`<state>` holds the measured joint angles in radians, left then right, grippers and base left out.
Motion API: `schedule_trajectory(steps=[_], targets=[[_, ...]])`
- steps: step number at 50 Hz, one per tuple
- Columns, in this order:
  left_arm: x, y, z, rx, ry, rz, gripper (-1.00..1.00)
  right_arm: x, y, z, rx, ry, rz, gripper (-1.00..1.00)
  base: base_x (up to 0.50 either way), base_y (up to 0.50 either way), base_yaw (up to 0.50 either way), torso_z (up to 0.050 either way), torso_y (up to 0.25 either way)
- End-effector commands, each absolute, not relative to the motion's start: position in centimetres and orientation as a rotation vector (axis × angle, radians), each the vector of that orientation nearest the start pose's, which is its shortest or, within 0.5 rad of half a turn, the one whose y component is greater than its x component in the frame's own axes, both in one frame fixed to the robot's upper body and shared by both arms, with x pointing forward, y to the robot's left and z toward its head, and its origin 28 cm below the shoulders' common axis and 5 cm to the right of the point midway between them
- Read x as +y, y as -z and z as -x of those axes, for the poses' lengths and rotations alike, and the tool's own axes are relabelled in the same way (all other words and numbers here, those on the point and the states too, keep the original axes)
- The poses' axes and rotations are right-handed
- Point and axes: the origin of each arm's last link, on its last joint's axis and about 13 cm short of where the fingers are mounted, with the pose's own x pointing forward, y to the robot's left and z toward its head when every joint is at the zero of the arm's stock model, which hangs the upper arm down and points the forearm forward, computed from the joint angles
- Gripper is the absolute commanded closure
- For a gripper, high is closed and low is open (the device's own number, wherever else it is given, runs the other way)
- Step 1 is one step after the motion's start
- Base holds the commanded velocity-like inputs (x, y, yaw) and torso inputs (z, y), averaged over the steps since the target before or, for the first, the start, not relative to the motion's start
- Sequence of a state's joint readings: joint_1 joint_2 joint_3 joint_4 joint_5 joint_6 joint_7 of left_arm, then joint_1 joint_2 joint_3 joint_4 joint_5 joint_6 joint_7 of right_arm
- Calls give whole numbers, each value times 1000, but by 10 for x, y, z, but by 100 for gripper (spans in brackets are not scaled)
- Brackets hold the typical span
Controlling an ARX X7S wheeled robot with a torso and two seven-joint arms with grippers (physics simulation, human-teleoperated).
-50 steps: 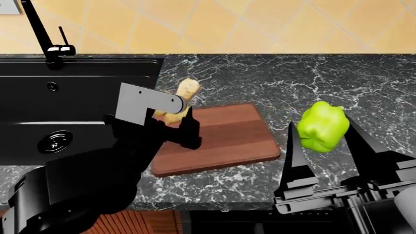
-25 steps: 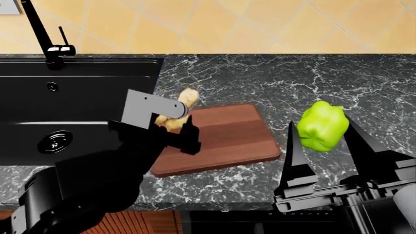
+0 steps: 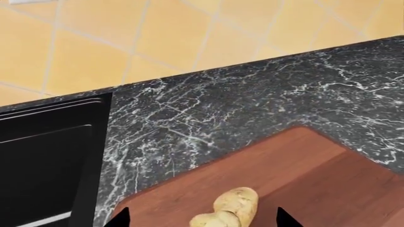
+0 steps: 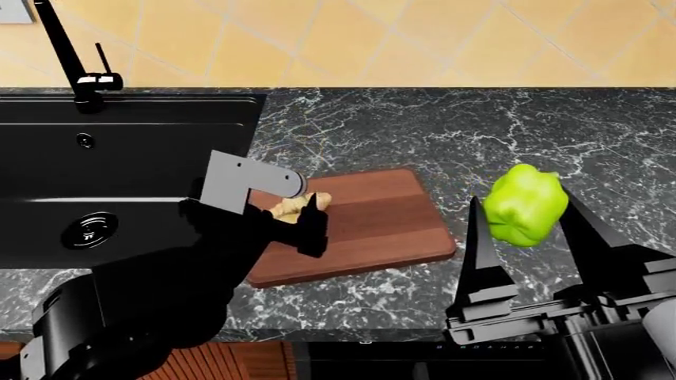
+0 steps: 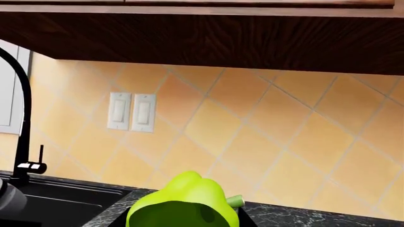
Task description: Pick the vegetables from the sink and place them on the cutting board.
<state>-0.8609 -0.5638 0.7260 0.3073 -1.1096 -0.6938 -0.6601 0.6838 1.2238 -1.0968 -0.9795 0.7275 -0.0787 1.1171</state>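
The ginger root (image 4: 299,206) lies on the cutting board (image 4: 370,226), between the jaws of the left gripper (image 4: 287,212). The right gripper (image 4: 525,226) holds the green bell pepper (image 4: 525,204) above the grey counter (image 4: 476,127). The black sink (image 4: 116,158) is beside the board.

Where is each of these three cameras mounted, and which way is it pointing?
Head view: on the robot's head, looking down over the counter, sink and cutting board; both black arms show.
Left wrist view: near the left pincer, facing the board and the ginger root; only two dark fingertips show.
Right wrist view: near the right pincer, facing the tiled wall past the bell pepper; hardly any of the arm shows.
Shared: head and left wrist views both show the ginger on the board.
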Motion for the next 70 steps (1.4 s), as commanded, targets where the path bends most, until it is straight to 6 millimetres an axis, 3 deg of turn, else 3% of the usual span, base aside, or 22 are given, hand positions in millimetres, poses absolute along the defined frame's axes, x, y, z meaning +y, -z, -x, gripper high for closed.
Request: schedule_trajectory(steps=[1, 7, 15, 22, 28, 34, 46, 70], targets=[[183, -184, -270, 148, 291, -100, -100, -118, -203, -135, -412, -143, 62, 100, 0, 0, 0, 0, 0], [184, -187, -268, 127, 290, -87, -100, -118, -202, -137, -402, -139, 55, 100, 0, 0, 0, 0, 0], [195, -219, -232, -176, 318, 86, -100, -115, -205, -147, -284, -156, 17, 100, 0, 0, 0, 0, 0], [211, -221, -211, -383, 221, 169, -100, -104, -228, -179, -136, -227, -8, 100, 0, 0, 0, 0, 0], [218, -224, -200, -430, 219, 195, -100, -92, -254, -215, -28, -280, -17, 100, 0, 0, 0, 0, 0], [217, -224, -199, -430, 224, 196, -100, -82, -263, -242, 59, -296, -13, 100, 0, 0, 0, 0, 2], [217, -225, -198, -429, 225, 196, -100, -72, -252, -275, 177, -280, -14, 100, 0, 0, 0, 0, 0], [216, -223, -200, -411, 235, 196, -100, -81, -213, -280, 326, -234, -35, 100, 0, 0, 0, 0, 0]])
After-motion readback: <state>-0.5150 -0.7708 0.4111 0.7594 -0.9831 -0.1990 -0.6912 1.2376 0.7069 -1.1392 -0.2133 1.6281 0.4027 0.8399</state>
